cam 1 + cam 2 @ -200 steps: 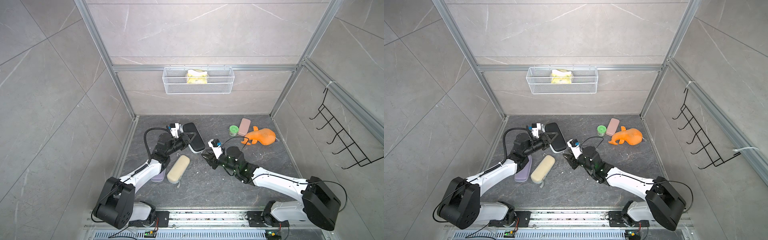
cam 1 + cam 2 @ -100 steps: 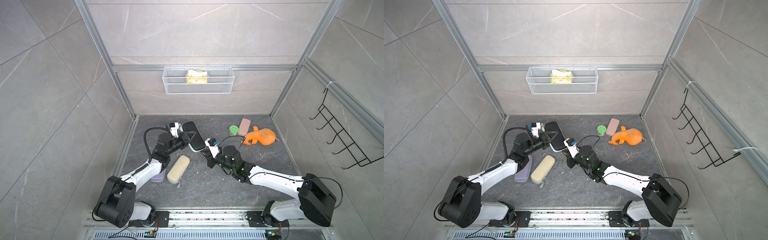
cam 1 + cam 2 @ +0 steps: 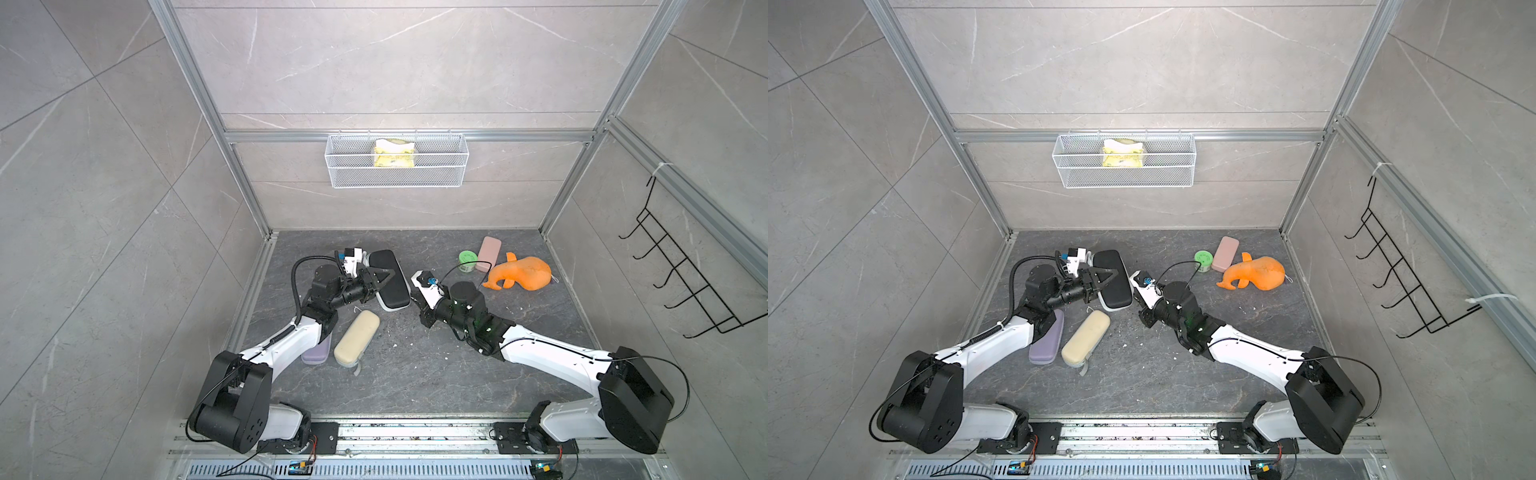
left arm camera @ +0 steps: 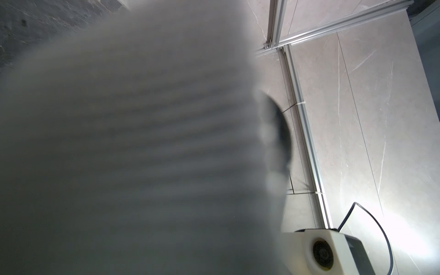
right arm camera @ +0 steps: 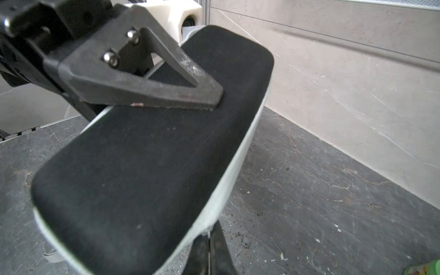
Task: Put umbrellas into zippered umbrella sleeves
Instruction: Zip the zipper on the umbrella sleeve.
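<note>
Your left gripper (image 3: 388, 275) clamps the black sleeve (image 5: 142, 166), tilted up off the floor (image 5: 309, 190), presumably bracing it while your right gripper (image 5: 210, 238), pinched shut at its zipper edge (image 5: 238, 171), works the zip.

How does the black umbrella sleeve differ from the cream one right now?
The black sleeve is clamped in the left gripper; the cream sleeve lies free on the floor. The black sleeve's shell is dark with a pale rim; the cream sleeve is pale all over. Both are oblong with rounded ends.
</note>
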Tool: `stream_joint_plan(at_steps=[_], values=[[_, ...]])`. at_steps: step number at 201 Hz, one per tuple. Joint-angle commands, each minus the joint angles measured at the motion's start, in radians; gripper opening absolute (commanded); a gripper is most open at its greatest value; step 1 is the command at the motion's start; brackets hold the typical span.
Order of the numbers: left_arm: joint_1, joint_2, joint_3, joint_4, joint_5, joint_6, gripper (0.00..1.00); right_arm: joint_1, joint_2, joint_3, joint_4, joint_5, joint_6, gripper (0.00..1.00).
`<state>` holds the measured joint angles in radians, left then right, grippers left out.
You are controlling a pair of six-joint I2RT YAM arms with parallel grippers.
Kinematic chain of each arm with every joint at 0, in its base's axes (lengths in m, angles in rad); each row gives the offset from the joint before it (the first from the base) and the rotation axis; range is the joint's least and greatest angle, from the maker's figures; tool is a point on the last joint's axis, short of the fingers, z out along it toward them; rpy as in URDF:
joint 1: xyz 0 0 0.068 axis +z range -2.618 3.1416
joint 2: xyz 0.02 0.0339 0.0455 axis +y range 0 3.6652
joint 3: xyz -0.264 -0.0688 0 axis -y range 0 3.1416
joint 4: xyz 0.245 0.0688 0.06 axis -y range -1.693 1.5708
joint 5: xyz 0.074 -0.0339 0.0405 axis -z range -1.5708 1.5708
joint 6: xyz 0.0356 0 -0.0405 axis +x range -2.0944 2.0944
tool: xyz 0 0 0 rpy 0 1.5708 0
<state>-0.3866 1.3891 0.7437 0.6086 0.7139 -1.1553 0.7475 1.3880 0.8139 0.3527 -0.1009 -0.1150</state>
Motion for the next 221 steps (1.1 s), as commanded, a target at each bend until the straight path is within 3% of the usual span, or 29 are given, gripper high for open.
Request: stream_joint_plan(at_steps=[1, 28, 61, 127, 221], values=[[-0.019, 0.027, 0.038, 0.049, 0.191, 0.017, 0.35, -0.019, -0.006, 0.066, 0.01, -0.016, -0.029, 0.0], [-0.019, 0.046, 0.045, 0.049, 0.201, 0.035, 0.52, -0.017, -0.034, 0.059, -0.016, -0.019, -0.039, 0.0], [-0.021, 0.061, 0.056, 0.051, 0.223, 0.043, 0.56, -0.016, -0.039, 0.059, -0.036, -0.026, -0.039, 0.0], [-0.046, 0.069, 0.039, 0.054, 0.309, 0.075, 0.37, -0.019, 0.031, 0.159, -0.043, 0.011, -0.109, 0.0], [-0.127, 0.134, 0.068, 0.051, 0.347, 0.104, 0.31, -0.118, 0.22, 0.443, -0.06, -0.028, -0.14, 0.0]])
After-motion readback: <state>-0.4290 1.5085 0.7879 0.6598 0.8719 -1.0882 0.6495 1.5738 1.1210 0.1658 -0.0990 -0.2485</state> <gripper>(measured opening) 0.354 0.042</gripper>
